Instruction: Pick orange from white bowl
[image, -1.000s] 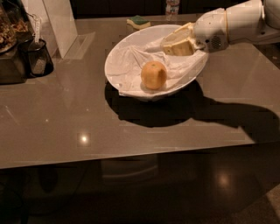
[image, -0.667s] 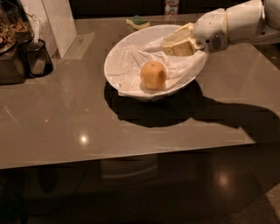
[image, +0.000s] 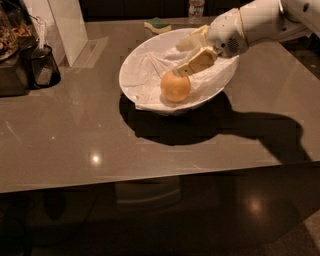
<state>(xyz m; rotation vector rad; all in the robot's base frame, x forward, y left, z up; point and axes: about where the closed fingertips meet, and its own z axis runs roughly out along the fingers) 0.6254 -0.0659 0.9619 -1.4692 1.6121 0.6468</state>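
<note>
The white bowl is sitting on the grey tabletop, tilting slightly toward the camera, and a crumpled white cloth is lining it. The orange is lying on the cloth in the near part of the bowl. At the left edge, a small dark cup is standing beside a dark tray; what the cup is holding cannot be made out. A yellow-and-green sponge is lying on the tabletop behind the bowl.

The end effector is reaching in over the bowl from the right with its two fingers spread apart. The lower finger's tip is meeting the top of the orange and the upper finger is hanging clear above the cloth.

Compared with a second ago, the end effector is standing in nearly the same place, having opened its fingers wider. The orange and bowl are lying where they were.
</note>
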